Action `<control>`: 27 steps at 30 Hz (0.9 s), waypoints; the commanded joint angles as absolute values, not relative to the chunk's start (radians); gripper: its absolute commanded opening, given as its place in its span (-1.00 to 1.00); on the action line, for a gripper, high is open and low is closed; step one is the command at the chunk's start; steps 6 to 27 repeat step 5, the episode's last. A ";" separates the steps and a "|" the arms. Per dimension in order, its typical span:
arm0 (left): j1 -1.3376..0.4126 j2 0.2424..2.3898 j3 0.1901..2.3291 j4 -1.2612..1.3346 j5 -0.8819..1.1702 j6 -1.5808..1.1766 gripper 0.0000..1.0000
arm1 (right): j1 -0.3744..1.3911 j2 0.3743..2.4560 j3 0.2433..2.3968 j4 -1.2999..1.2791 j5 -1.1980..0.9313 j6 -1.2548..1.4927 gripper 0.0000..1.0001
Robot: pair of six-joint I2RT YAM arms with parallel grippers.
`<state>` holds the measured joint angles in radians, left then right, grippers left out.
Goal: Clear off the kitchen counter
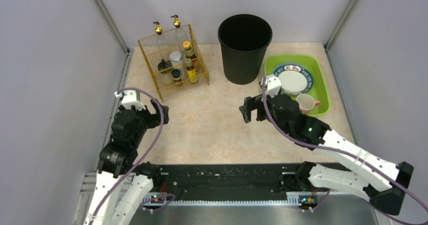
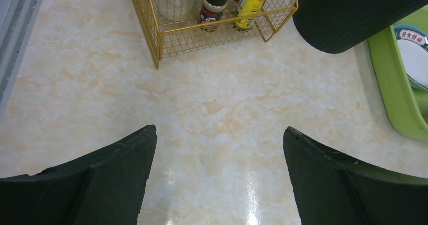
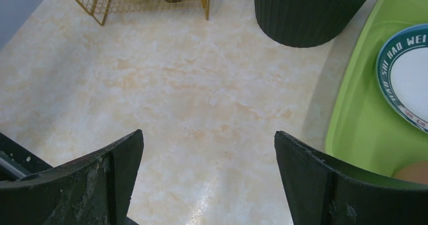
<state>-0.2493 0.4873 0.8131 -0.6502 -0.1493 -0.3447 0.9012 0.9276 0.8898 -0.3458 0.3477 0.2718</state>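
Three containers: wire rack (image 1: 151, 48) holds bottles (image 1: 188, 58); bin (image 1: 245, 58); tray (image 1: 317, 66) holds plate (image 1: 294, 81), cup (image 1: 305, 103). Kitchen counter (image 1: 212, 126) beige, marbled. Left gripper (image 2: 219, 129), right gripper (image 3: 208, 133) spread, empty.

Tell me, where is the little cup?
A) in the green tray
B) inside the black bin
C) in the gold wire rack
A: the cup sits in the green tray, right next to the plate.

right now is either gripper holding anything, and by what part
Nothing is held. The left gripper and the right gripper are both open over the bare kitchen counter, with nothing between their fingers.
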 commanded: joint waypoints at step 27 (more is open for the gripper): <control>-0.247 0.492 0.811 -0.599 -0.131 -0.335 0.98 | 0.920 0.841 0.908 -0.442 0.487 0.271 0.98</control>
